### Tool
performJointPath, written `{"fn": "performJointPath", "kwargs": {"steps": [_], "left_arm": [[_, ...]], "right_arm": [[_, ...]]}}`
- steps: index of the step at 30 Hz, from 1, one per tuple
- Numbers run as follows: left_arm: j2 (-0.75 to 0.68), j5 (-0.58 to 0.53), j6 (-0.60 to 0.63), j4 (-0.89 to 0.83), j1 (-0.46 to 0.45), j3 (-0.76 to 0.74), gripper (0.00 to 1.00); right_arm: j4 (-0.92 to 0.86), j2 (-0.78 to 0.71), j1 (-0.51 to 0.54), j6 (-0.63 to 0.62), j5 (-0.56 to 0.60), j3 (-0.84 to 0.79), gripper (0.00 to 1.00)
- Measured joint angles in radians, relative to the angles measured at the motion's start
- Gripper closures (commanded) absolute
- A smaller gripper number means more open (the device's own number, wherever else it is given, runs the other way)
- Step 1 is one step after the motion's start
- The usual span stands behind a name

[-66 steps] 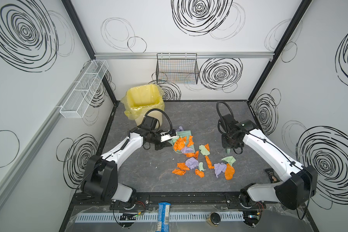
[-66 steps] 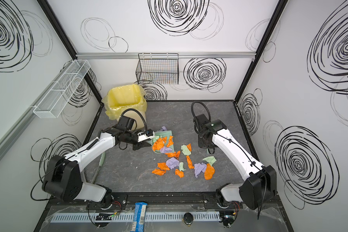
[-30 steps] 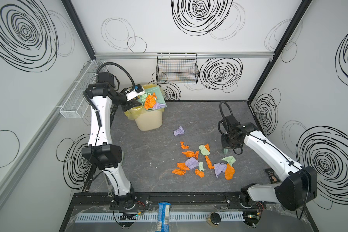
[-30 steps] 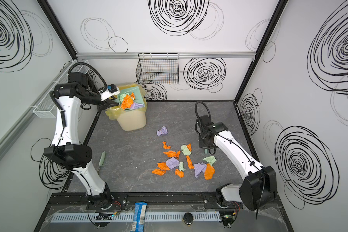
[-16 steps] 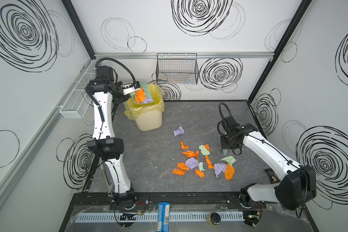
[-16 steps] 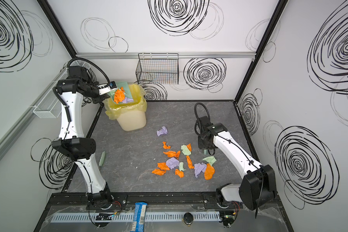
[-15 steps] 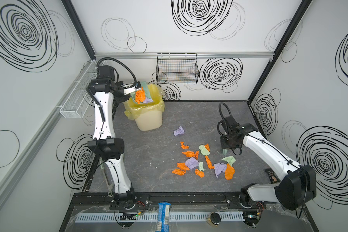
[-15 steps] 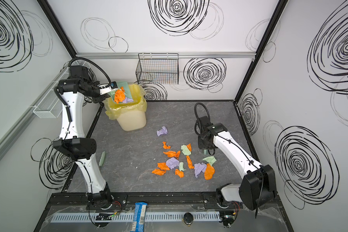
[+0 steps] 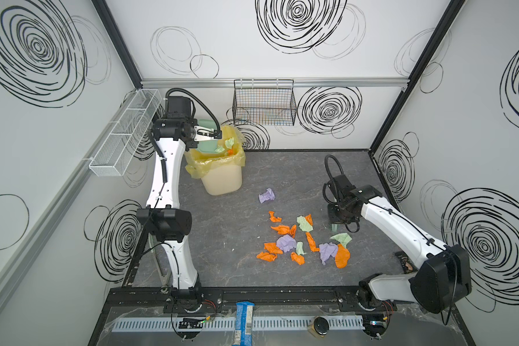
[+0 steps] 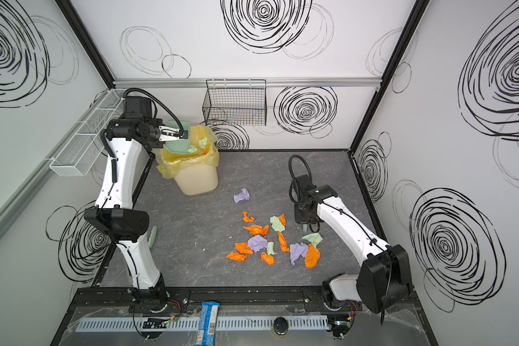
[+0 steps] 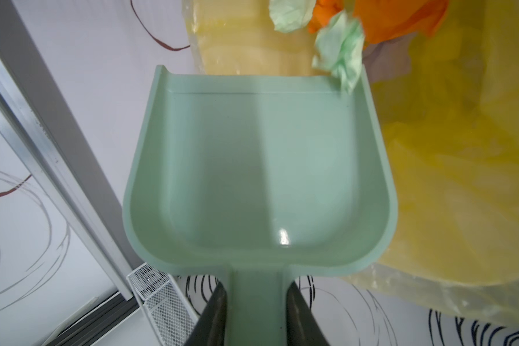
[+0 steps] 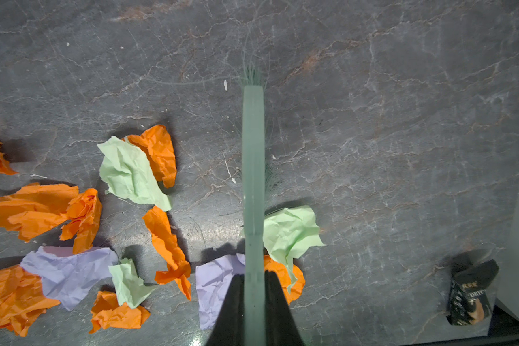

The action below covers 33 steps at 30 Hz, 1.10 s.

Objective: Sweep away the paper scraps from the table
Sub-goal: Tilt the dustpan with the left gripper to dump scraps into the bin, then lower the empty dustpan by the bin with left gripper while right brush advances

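Paper scraps (image 9: 285, 242) (image 10: 256, 242) (image 12: 132, 173) in orange, lilac and pale green lie clustered on the dark veined table (image 9: 237, 263). One lilac scrap (image 9: 266, 195) lies apart, nearer the bin. My left gripper (image 9: 213, 134) (image 10: 182, 133) (image 11: 255, 289) is shut on the handle of the mint-green dustpan (image 11: 258, 167), tipped over the yellow-lined bin (image 9: 222, 176). Green and orange scraps (image 11: 340, 61) are at the pan's lip and in the bin. My right gripper (image 9: 339, 217) (image 12: 253, 277) is shut on the mint-green brush (image 12: 253, 149), beside the cluster.
A black wire basket (image 9: 264, 103) hangs on the back wall, and a white mesh shelf (image 9: 123, 134) on the left wall. A small black packet (image 12: 469, 295) lies by the table's right edge. A pale green stick-like thing (image 10: 153, 236) lies at the left edge.
The left arm has tipped the dustpan further over the bin, and the orange scraps that lay on it have slid off into the bin. The right arm has moved down slightly.
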Motion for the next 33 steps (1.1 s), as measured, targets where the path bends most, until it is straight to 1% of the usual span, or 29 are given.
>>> {"fn": "performJointPath", "kwargs": {"steps": [4,7,12,17,20,23,26,29,33], "left_arm": [[-0.031,-0.016,0.016,0.053,0.009,-0.001,1.00],[-0.068,-0.005,0.014,0.081,0.021,-0.001,1.00],[-0.134,0.071,-0.028,0.093,0.078,0.000,1.00],[-0.216,0.208,-0.112,0.062,0.159,-0.016,1.00],[-0.325,0.297,-0.157,0.038,0.195,-0.114,1.00],[-0.482,0.393,-0.195,0.029,0.205,-0.298,1.00],[-0.609,0.471,-0.224,0.015,0.205,-0.454,1.00],[-0.706,0.539,-0.247,0.013,0.207,-0.598,1.00],[-0.803,0.612,-0.268,0.014,0.206,-0.798,1.00]], "right_arm": [[0.003,0.017,0.002,0.000,-0.004,0.045,1.00],[0.034,0.032,0.002,0.000,-0.048,0.103,1.00],[0.190,0.072,0.014,0.022,-0.214,0.161,1.00],[0.444,0.160,0.053,0.128,-0.414,0.177,1.00],[0.605,0.247,0.075,0.224,-0.515,0.200,1.00],[0.750,0.365,0.094,0.312,-0.582,0.248,1.00],[0.868,0.472,0.101,0.398,-0.634,0.279,1.00],[0.956,0.554,0.102,0.472,-0.668,0.281,1.00],[0.999,0.629,0.097,0.525,-0.690,0.278,1.00]]}}
